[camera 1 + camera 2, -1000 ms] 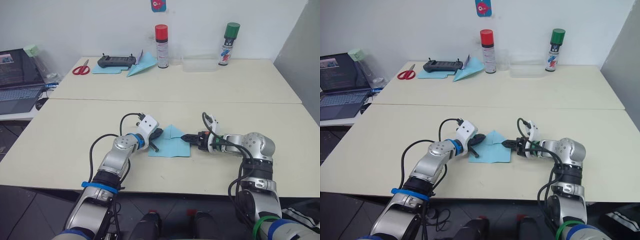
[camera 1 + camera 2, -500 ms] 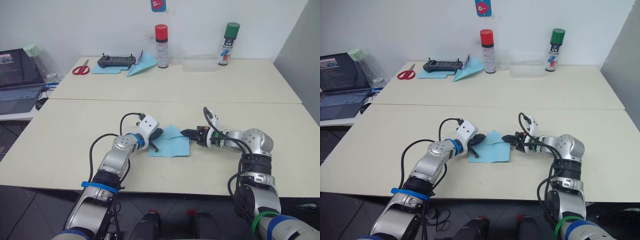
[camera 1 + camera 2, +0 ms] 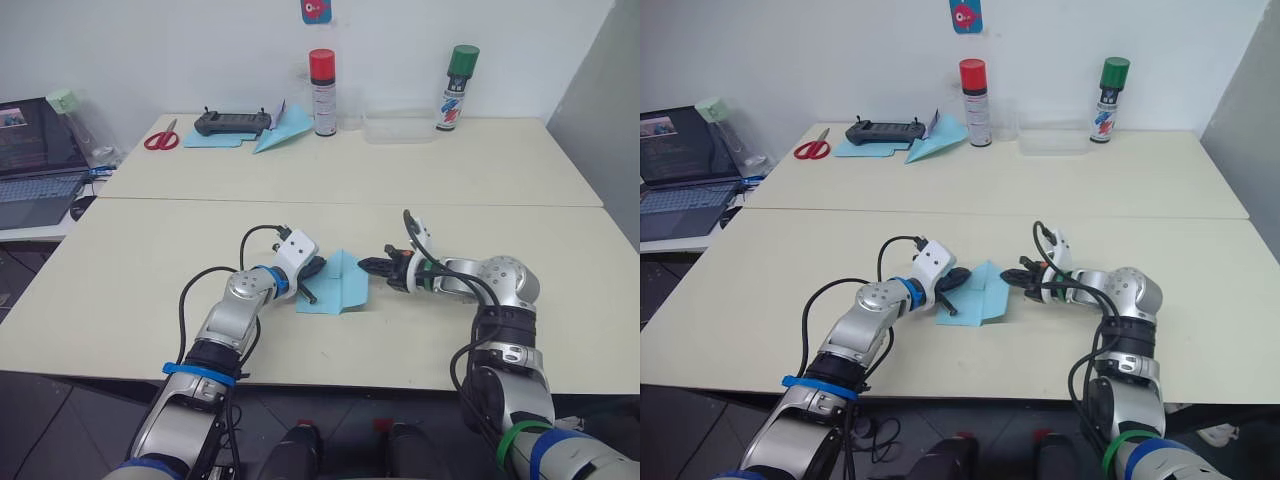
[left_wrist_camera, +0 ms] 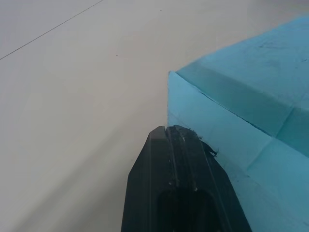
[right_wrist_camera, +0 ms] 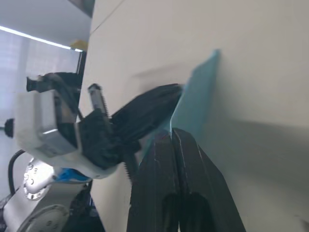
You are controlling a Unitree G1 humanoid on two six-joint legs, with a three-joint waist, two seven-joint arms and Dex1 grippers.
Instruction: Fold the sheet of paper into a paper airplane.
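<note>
We are carrying the right edge of the sheet of paper (image 3: 335,288) leftward, our right gripper (image 3: 374,268) fingers pinching it, folding it narrower toward our left gripper (image 3: 312,283), whose pressed-together fingers are pinning its left edge to the table (image 3: 120,270).

sheet of paper (image 3: 338,286) on table (image 3: 120,280), between left gripper (image 3: 312,270) and right gripper (image 3: 372,267)

Bright, even light; soft shadows
</note>
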